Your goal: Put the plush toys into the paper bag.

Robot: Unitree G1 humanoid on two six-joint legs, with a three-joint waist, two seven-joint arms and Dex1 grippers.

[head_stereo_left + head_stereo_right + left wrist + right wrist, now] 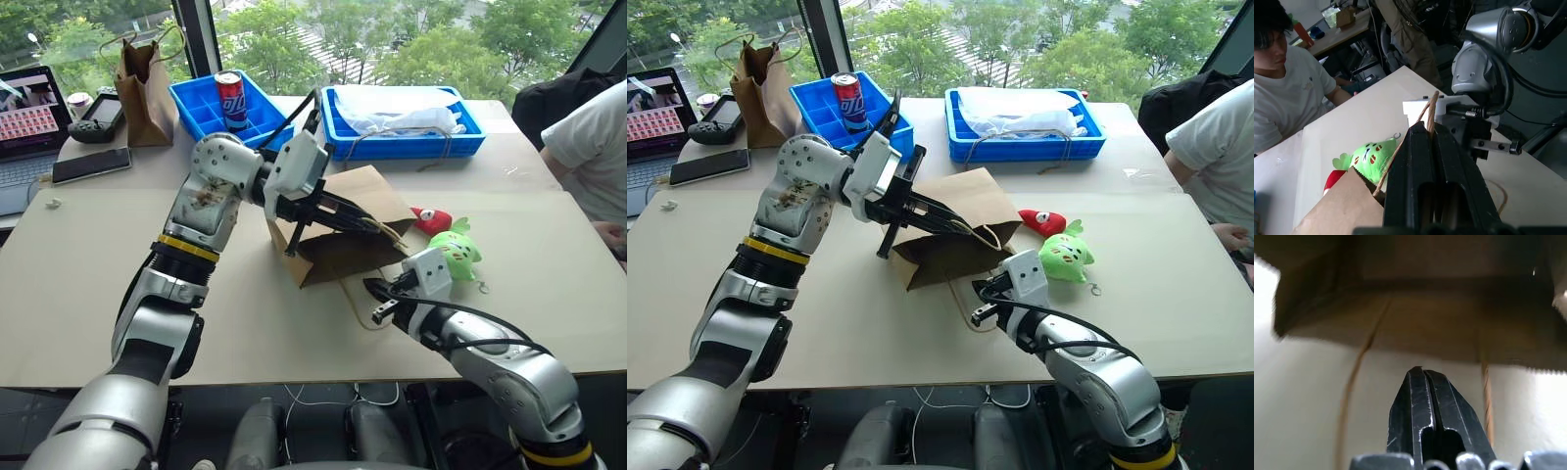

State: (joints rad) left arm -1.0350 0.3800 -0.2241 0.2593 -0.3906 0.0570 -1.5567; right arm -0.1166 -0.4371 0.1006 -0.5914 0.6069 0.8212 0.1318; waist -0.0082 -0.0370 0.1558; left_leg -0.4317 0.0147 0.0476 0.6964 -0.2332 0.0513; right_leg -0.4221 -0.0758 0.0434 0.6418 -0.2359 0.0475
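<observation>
**Holding the bag's mouth up so the toys can go in**

Lying on its side in the middle of the tabletop (118, 294), the bag (343, 220) has its mouth turned toward the near side, while both toys wait on the right. The left gripper (377, 227) reaches across the bag from the left with its fingers pressed together on the upper twine handle (1429, 105), apparently lifting the top edge so the mouth stays open. The lower handle (364, 305) trails loose on the tabletop at the near side of the mouth.

The right gripper (379, 297) sits just near of that mouth, over the loose handle, with its fingers fully closed. Its wrist view shows no twine or paper between them, so it seems to hold nothing; it may be placed there to pin or catch the lower edge.

The red toy (431, 219) and the green toy (456, 251) lie touching each other just right of the bag's mouth, outside it, so neither is packed yet. Their closeness to the opening should make the move short once a gripper is free.
</observation>
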